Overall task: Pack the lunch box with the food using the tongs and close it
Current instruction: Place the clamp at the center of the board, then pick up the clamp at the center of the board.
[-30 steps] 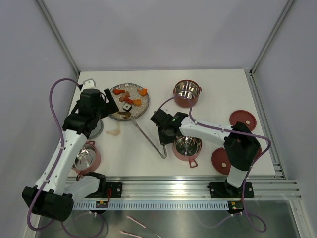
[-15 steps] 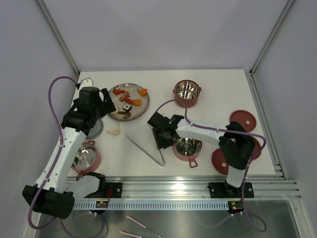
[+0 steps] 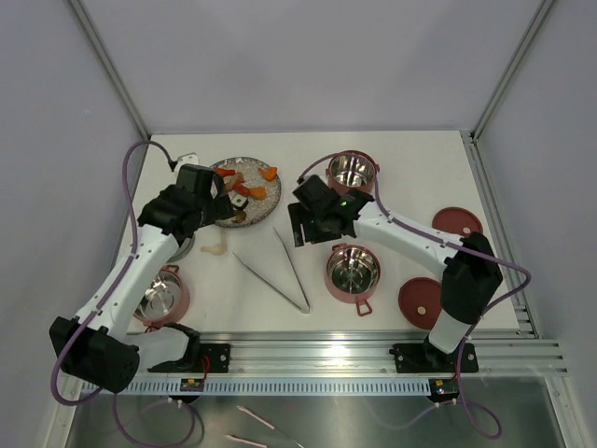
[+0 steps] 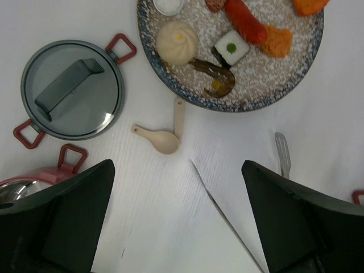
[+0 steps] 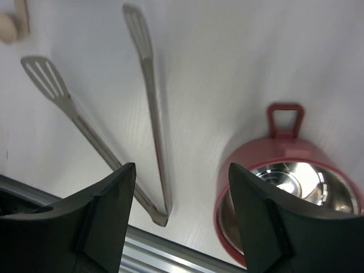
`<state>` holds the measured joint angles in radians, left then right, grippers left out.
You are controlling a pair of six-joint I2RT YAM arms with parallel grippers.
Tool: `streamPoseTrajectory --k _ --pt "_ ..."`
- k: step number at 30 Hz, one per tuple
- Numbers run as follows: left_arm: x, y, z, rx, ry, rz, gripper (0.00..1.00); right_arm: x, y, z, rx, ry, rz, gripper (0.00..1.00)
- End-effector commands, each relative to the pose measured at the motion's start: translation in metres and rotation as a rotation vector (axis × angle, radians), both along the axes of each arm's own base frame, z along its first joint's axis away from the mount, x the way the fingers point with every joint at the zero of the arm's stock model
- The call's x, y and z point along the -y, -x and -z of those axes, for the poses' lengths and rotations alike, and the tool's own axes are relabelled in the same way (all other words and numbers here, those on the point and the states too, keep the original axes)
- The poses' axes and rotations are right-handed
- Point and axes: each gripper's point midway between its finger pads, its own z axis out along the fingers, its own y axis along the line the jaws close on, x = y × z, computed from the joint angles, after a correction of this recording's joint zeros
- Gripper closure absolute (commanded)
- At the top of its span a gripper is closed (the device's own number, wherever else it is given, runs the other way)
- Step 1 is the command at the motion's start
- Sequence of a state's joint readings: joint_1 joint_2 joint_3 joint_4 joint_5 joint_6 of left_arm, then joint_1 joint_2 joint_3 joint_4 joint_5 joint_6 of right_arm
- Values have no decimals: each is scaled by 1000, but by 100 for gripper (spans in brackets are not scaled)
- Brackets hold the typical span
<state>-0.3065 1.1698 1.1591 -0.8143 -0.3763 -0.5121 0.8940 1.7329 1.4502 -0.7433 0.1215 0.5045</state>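
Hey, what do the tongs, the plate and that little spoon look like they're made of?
The tongs: bare polished metal, likely steel; silvery and reflective. The plate: probably glazed ceramic or enamel; grey with dark speckles and bluish rim. The spoon: matte beige, plastic or wood; can't tell which.

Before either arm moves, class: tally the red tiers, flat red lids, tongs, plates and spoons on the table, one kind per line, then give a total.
Red tiers: 3
Flat red lids: 2 in view
Tongs: 1
Plate: 1
Spoon: 1
Total: 8
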Motion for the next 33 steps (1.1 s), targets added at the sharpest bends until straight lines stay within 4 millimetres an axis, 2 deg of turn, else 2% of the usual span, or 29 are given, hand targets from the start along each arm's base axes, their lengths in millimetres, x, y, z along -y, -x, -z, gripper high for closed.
streamPoseTrajectory --k 1,4,5,8,11,15,17,18,22,24,29,33 --pt "9 7 12 -49 -10 -17 1 38 -45 -45 107 -70 113 26" --pt "24 19 27 -80 4 -17 1 73 -67 -47 115 -66 222 19" --pt "29 24 38 -107 -2 -11 1 81 -72 -48 118 -70 243 18" --pt "54 40 56 -169 17 24 1 106 -84 -48 121 -64 305 16" --pt "87 57 65 -202 48 88 1 129 -93 -45 109 -61 365 15" --pt "141 88 84 -274 36 246 1 153 -102 -42 103 -67 435 14" --pt "156 96 89 -292 18 298 1 160 -104 -40 99 -68 452 13" --pt "170 100 87 -284 16 345 1 165 -105 -39 96 -66 465 13" --pt "193 95 94 -301 -12 375 1 174 -104 -33 87 -54 478 13" --pt "193 89 97 -307 -33 347 3 180 -102 -30 78 -44 498 12" --pt "210 71 116 -331 -74 312 23 186 -95 -28 79 -43 512 12" --pt "215 63 143 -371 -81 301 31 191 -88 -27 80 -46 523 12"
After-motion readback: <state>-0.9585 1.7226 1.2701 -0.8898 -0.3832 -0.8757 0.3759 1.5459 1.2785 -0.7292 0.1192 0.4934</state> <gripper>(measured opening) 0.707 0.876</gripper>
